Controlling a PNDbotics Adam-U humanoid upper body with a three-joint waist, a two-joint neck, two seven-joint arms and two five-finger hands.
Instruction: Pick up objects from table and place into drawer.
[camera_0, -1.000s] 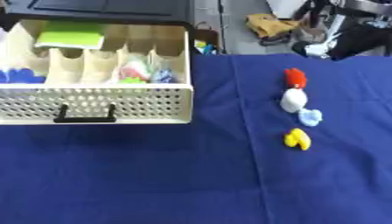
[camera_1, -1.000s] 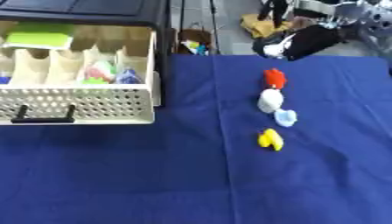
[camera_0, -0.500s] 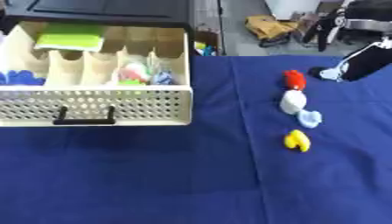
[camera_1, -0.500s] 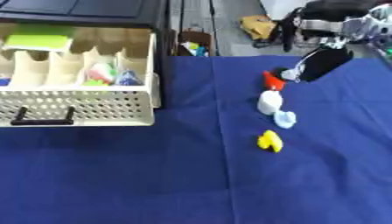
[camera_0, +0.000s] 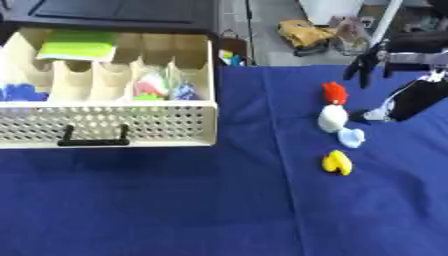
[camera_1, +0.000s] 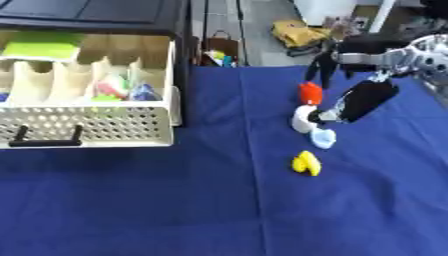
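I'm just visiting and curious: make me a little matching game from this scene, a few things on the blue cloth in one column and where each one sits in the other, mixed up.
Things:
1. red object
2. yellow object
3. drawer
4. right hand

Places:
A. nearest the camera in the line of small items
B. left side of the cloth, pulled open
C. farthest from the camera in the line of small items
D. just right of the line of small items

Pairs: 1-C, 2-A, 3-B, 4-D
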